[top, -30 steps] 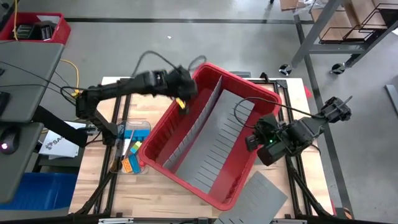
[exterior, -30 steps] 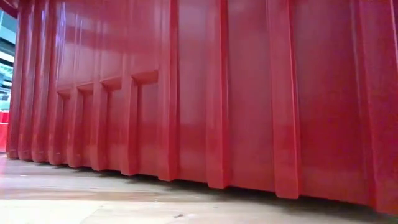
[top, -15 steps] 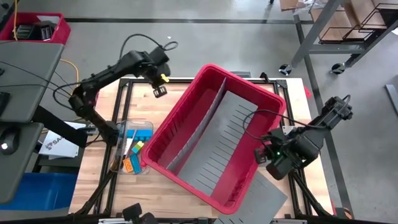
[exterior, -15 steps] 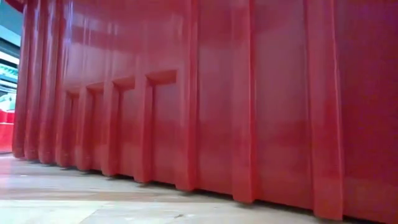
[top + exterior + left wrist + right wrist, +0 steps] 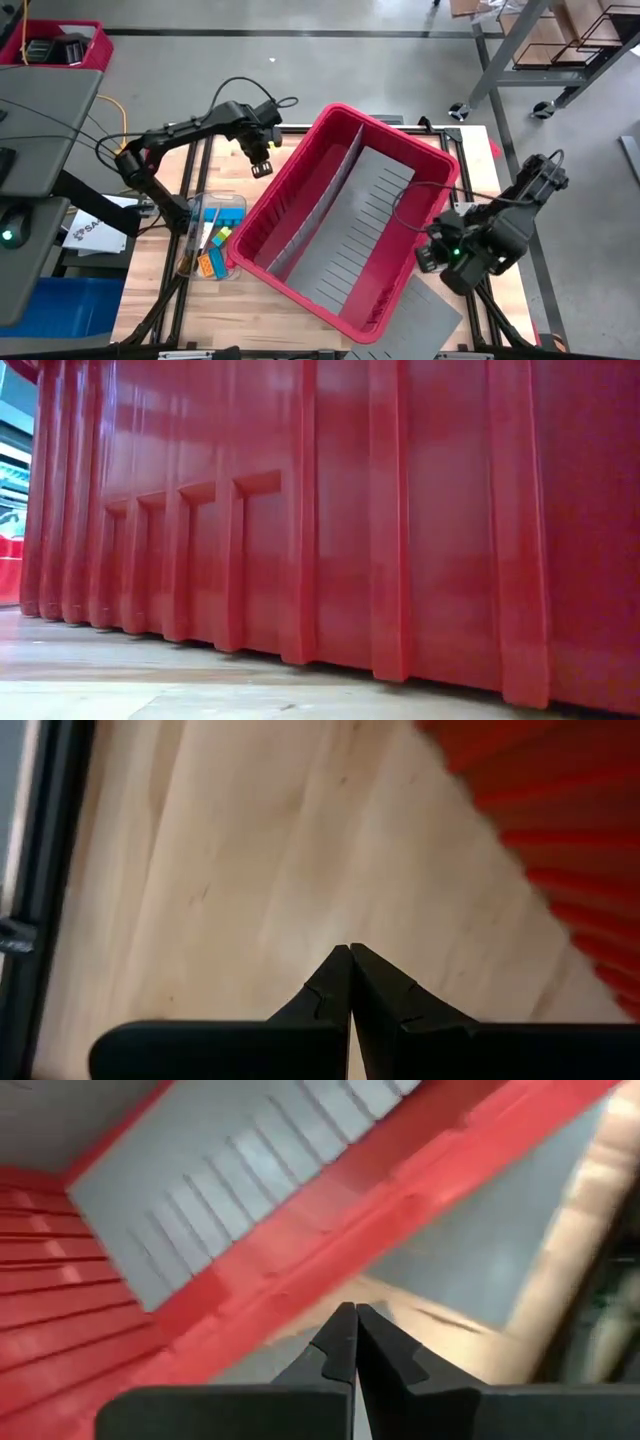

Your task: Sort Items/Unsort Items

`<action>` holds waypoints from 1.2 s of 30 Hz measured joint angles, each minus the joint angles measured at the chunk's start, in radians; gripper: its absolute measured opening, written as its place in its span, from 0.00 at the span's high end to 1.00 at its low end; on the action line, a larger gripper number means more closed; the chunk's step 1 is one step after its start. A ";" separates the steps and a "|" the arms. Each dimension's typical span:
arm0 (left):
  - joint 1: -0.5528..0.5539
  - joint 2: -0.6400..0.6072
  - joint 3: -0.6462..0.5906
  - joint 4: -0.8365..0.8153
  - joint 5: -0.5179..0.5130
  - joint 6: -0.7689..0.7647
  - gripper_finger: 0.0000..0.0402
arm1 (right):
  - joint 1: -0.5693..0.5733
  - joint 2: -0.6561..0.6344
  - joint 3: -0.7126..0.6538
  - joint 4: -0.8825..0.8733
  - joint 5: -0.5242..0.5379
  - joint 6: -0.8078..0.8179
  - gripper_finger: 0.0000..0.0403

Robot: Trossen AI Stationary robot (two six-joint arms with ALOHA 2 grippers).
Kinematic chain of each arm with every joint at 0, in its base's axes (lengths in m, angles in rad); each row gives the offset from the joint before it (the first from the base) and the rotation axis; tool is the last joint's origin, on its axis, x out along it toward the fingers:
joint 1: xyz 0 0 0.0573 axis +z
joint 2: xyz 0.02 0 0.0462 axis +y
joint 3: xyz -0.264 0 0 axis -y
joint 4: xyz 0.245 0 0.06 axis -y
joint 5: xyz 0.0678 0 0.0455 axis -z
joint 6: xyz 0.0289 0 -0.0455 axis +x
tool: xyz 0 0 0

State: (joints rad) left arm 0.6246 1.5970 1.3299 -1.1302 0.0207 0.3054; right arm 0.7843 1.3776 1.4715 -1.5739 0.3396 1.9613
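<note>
The items (image 5: 211,243) lie in a clear tray at the table's left: an orange piece (image 5: 208,265), a yellow-green one, a blue one and thin dark sticks. A large red bin (image 5: 400,131) stands slantwise in the middle of the table. My left gripper (image 5: 262,170) is shut and points down over bare wood (image 5: 230,890), just off the bin's far-left wall (image 5: 560,820). My right gripper (image 5: 429,259) is shut and hangs by the bin's right rim (image 5: 330,1250). Neither holds anything.
Grey ribbed divider sheets (image 5: 350,215) stand inside the bin. Another grey sheet (image 5: 415,318) lies on the table at the near right, partly under the bin. In the low view the bin's ribbed wall (image 5: 350,510) fills nearly the whole picture. Black frame rails edge the table.
My left gripper has swung off the bin's far-left rim toward the table's left edge, then come down over the wood, staying shut. My right gripper has drifted toward the table's near right corner, staying shut. The bin has shifted a little.
</note>
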 joint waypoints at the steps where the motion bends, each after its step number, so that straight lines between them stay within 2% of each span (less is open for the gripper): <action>1: -0.007 0.000 -0.003 0.000 -0.002 0.000 1.00 | 0.013 -0.001 0.000 -0.008 -0.018 -0.002 1.00; 6: -0.036 0.000 -0.014 -0.011 0.021 0.002 1.00 | 0.054 0.008 -0.019 0.012 -0.112 -0.008 1.00; 8: -0.044 0.000 -0.037 -0.017 0.032 -0.011 1.00 | 0.065 0.026 -0.056 0.013 -0.109 0.027 1.00; 13: -0.081 -0.001 -0.106 -0.024 0.062 -0.017 1.00 | 0.053 0.050 -0.158 0.087 0.014 0.152 1.00; 16: -0.107 0.001 -0.148 -0.014 0.057 -0.051 1.00 | 0.024 0.073 -0.231 0.220 0.051 0.145 1.00; 21: -0.170 0.003 -0.199 0.035 0.103 -0.137 1.00 | -0.031 0.068 -0.276 0.278 0.152 0.141 1.00; 25: -0.236 0.015 -0.204 0.076 0.097 -0.130 1.00 | -0.065 0.066 -0.216 0.155 0.187 0.130 1.00; 29: -0.274 0.045 -0.199 0.110 0.117 -0.178 1.00 | -0.080 0.069 -0.110 -0.008 0.153 0.135 1.00; 36: -0.295 0.086 -0.191 0.198 0.113 -0.203 1.00 | -0.085 0.034 0.021 -0.027 0.104 0.032 1.00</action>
State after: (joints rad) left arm 0.3298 1.6833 1.1386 -0.9325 0.1339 0.1020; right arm 0.6998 1.4113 1.4925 -1.6009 0.4438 1.9931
